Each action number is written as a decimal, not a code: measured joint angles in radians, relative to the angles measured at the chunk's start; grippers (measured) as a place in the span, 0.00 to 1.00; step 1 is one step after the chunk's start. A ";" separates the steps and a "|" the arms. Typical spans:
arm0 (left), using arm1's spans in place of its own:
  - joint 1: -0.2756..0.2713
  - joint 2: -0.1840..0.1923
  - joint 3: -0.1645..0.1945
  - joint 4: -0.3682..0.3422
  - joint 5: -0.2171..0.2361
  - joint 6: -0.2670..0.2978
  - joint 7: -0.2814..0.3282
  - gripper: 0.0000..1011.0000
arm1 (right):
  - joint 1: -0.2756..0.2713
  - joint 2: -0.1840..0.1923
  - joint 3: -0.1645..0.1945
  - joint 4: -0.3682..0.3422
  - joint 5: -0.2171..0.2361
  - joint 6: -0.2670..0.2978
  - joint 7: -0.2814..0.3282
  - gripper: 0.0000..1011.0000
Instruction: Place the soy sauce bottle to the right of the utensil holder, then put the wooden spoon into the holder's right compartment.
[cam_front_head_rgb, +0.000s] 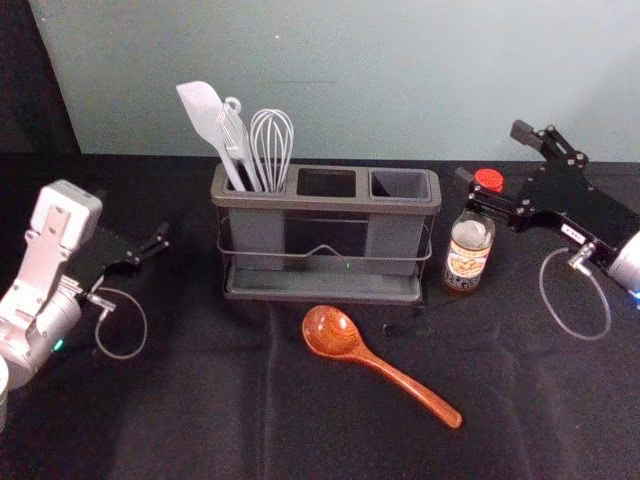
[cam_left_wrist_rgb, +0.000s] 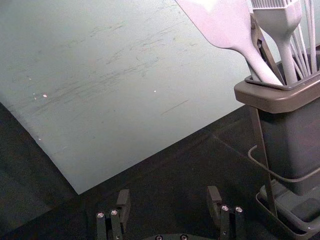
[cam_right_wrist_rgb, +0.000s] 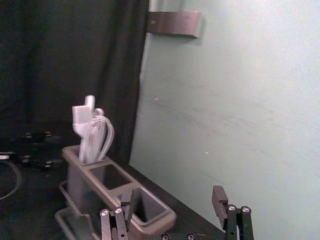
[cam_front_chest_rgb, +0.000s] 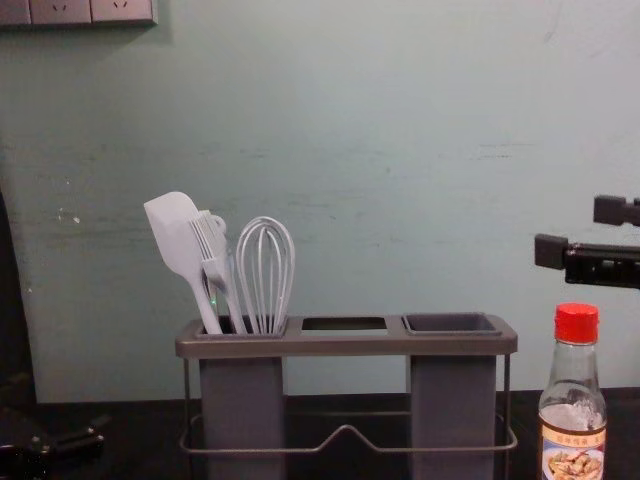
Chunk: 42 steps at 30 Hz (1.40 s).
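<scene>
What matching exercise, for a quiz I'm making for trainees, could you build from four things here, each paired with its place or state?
Column one
1. Whisk
2. Soy sauce bottle
3. Wooden spoon
4. Right tool

Column two
A. Lying in front of the holder
B. Raised, with its fingers apart
C. Standing in the holder's left compartment
D. Upright beside the holder's right side, red cap on

Right pairs: 1-C, 2-D, 3-A, 4-B
</scene>
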 joint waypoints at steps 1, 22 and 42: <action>0.000 0.000 0.000 0.000 0.000 0.000 0.000 0.99 | -0.004 0.009 -0.001 -0.019 0.001 0.007 0.010 0.99; 0.000 0.000 0.000 0.000 0.000 0.000 0.000 0.99 | 0.065 0.085 -0.179 -0.207 0.073 0.369 0.087 0.99; 0.000 0.000 0.000 0.000 0.000 0.000 0.000 0.99 | 0.230 -0.002 -0.402 -0.100 0.089 0.775 0.009 0.99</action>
